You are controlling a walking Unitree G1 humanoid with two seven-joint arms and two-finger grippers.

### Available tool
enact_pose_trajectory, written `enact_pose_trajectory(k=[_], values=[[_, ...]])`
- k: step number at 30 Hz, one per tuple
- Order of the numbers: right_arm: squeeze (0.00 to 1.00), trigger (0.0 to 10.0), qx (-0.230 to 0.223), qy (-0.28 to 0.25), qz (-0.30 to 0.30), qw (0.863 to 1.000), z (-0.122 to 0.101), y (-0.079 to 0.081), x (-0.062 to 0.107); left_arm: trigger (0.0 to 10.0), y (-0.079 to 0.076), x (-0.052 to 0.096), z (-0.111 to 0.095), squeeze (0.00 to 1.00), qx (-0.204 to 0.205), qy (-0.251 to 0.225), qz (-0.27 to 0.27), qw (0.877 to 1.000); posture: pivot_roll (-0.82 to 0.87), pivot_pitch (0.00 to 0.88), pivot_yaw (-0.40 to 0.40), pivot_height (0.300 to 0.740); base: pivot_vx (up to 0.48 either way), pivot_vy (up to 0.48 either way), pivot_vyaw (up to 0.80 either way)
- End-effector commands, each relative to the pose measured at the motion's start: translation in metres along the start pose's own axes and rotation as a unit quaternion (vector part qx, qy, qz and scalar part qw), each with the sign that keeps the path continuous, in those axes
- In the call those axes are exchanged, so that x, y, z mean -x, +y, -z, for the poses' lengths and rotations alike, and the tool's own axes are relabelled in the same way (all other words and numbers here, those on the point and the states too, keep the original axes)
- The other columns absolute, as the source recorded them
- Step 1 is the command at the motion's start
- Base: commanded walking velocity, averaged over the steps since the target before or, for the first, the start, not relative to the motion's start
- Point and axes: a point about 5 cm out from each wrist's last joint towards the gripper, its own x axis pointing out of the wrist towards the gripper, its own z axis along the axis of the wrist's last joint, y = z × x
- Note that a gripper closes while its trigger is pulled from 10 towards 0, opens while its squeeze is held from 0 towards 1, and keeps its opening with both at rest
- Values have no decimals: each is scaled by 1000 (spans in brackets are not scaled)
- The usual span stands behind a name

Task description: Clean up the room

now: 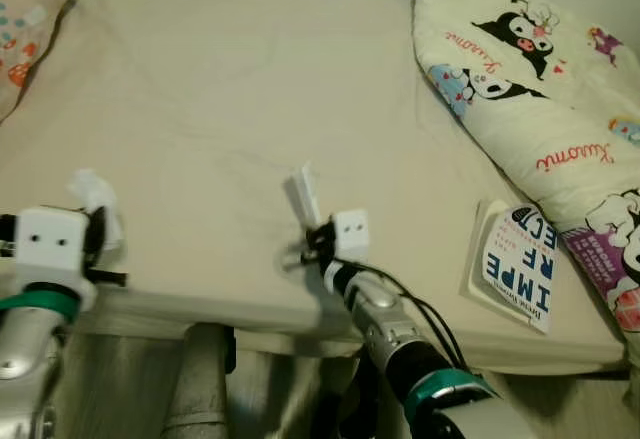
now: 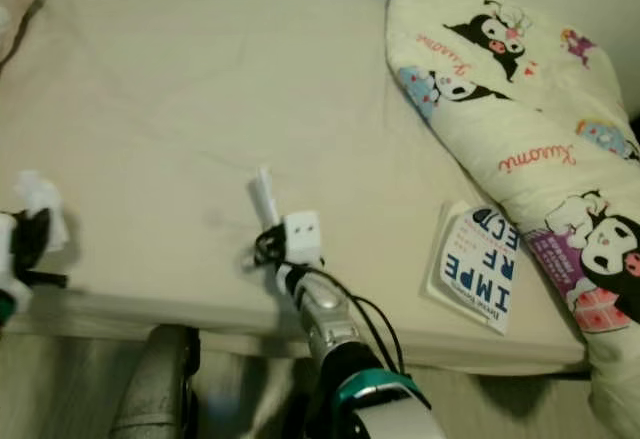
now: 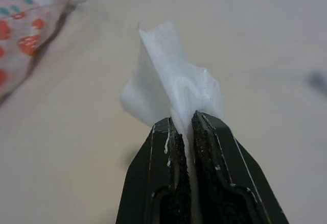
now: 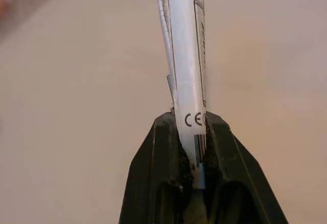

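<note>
Cream bed (image 1: pixel 220 109), cartoon quilt (image 1: pixel 540 79) beside book (image 1: pixel 520 267), pink pillow (image 1: pixel 25 19)

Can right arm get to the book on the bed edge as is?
Probably not yet: the right gripper is shut on a folded paper packet. The book lies close, with bare sheet between.

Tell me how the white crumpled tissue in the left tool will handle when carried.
The white crumpled tissue looks thin and creased, so it is probably floppy and very light. Pinched at one edge by the shut left tool, it may sag or tear if tugged. Its soft surface seems unlikely to slip.
</note>
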Motion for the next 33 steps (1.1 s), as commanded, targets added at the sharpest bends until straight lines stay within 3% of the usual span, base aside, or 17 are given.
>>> enact_pose_trajectory(k=[1, 2, 3, 5, 8, 10, 17, 33], values=[[0, 10000, -21, 4, 12, 1000, 7, -3, 8, 10000, -4, 1, 3, 0, 9, 7, 9, 1000, 264, 52, -105, 585, 0, 0, 0], [0, 10000, -28, -13, 42, 999, 6, -10, 21, 10000, -18, -1, 6, 0, 41, 15, 34, 998, 230, 23, -87, 585, 0, 0, 0], [0, 10000, -28, -13, 42, 999, 6, -10, 21, 10000, -18, -1, 6, 0, 41, 15, 34, 998, 230, 23, -87, 585, 0, 0, 0], [0, 10000, -31, -30, 100, 994, 10, -23, 37, 10000, -44, -7, 14, 0, 65, 31, 86, 994, 168, 0, -52, 585, 0, 0, 0], [0, 10000, -28, -42, 132, 990, 10, -31, 38, 10000, -57, -15, 19, 0, 63, 41, 110, 991, 140, 0, -36, 595, 0, 0, 0], [0, 10000, -25, -49, 149, 987, 5, -37, 33, 10000, -63, -25, 19, 0, 40, 39, 113, 992, 127, 0, -29, 605, 0, 0, 0], [0, 10000, -12, -60, 143, 988, -9, -45, 29, 10000, -64, -43, 22, 0, 3, 49, 78, 996, 110, 0, -26, 630, 0, 0, 0], [0, 10000, 0, -47, 141, 989, -6, -41, 30, 10000, -60, -47, 30, 0, -13, 39, 44, 998, 118, 0, -35, 695, 0, 0, 0]])
